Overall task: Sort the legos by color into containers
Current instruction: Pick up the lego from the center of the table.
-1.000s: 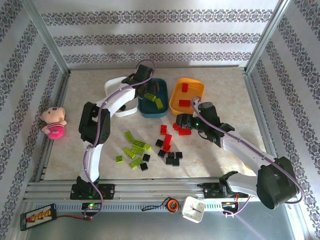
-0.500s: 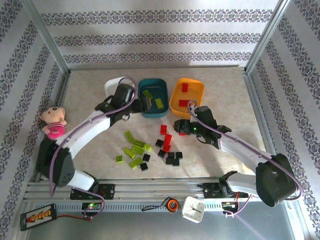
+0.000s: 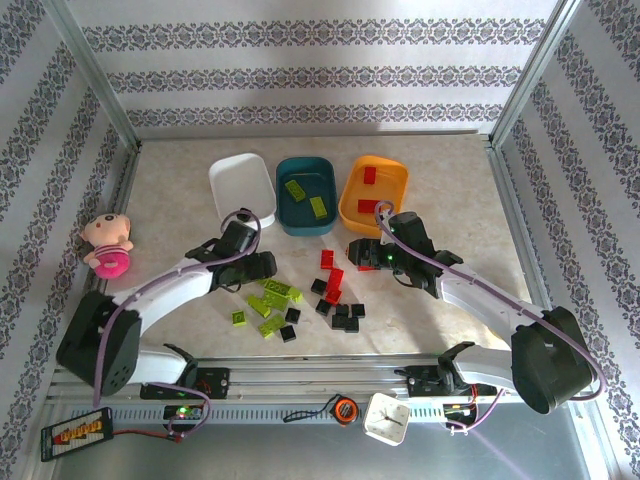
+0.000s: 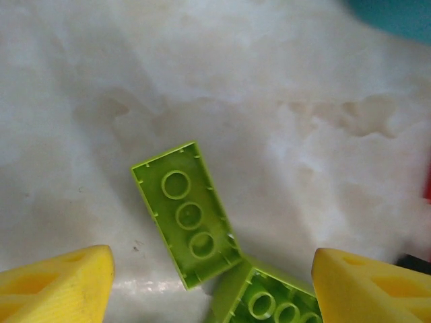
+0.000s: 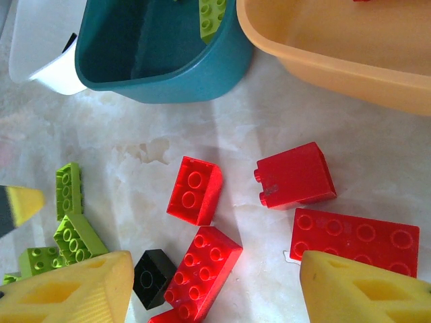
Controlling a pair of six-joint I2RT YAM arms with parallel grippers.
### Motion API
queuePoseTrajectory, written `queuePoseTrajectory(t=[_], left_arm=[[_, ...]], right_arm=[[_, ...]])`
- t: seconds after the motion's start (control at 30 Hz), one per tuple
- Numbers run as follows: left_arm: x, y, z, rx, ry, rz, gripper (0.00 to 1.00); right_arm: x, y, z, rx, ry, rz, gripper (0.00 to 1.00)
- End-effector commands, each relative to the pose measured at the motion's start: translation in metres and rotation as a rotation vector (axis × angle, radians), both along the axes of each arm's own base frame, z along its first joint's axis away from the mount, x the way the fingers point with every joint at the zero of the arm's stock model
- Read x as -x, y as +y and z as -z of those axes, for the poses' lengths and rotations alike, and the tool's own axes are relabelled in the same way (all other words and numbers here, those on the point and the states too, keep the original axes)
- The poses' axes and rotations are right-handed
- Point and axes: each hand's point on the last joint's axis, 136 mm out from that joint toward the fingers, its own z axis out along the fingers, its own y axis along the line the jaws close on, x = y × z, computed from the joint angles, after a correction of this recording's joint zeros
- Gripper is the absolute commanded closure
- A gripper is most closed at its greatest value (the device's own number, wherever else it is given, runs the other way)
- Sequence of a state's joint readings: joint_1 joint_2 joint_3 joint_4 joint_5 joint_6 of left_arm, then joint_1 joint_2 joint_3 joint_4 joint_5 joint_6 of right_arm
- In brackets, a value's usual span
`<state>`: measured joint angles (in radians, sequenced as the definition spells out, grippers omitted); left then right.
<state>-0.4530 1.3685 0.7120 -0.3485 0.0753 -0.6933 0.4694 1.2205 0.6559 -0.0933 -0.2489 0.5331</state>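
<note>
We count three: white tub [image 3: 240,185], teal tub [image 3: 310,172], orange tub [image 3: 388,188], two green legos [image 3: 295,188] in the teal, two red legos [image 3: 370,177] in the orange, left jaws and right jaws apart, empty.

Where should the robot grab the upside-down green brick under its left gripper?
Across its two long sides, mid-length, coming straight down. The green brick lies flat, hollow side up and slanted, so the left gripper should turn to match. A second brick crowds its lower end.

Glossy plastic legos [image 4: 186,232] lie on smooth marbled table [image 4: 269,101].
</note>
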Motion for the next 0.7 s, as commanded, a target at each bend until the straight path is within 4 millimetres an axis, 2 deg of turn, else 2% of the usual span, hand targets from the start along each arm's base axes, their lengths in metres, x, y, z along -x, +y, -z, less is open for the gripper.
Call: queuePoseTrajectory(t=[0.0, 0.1, 0.43, 0.57, 0.67], left_arm=[[-0.022, -0.002, -0.001, -0.012, -0.031, -0.01, 0.23], [-0.025, 0.0, 0.011, -0.054, -0.003, 0.002, 0.25], [-0.029, 0.006, 0.042, -0.132, 0.049, 0.017, 0.47], [-0.029, 0.001, 0.046, -0.118, 0.065, 0.032, 0.6], [-0.032, -0.002, 0.038, -0.097, 0.048, 0.037, 0.65]], right_arm=[[0.003, 0.002, -0.003, 0.001, -0.003, -0.006, 0.34], [0.005, -0.002, -0.003, 0.009, -0.005, -0.001, 0.34], [0.007, -0.006, 0.001, 0.005, -0.005, 0.008, 0.34], [0.008, -0.008, 0.0, 0.003, -0.006, 0.012, 0.34], [0.009, -0.01, 0.001, 0.004, -0.008, 0.019, 0.34]])
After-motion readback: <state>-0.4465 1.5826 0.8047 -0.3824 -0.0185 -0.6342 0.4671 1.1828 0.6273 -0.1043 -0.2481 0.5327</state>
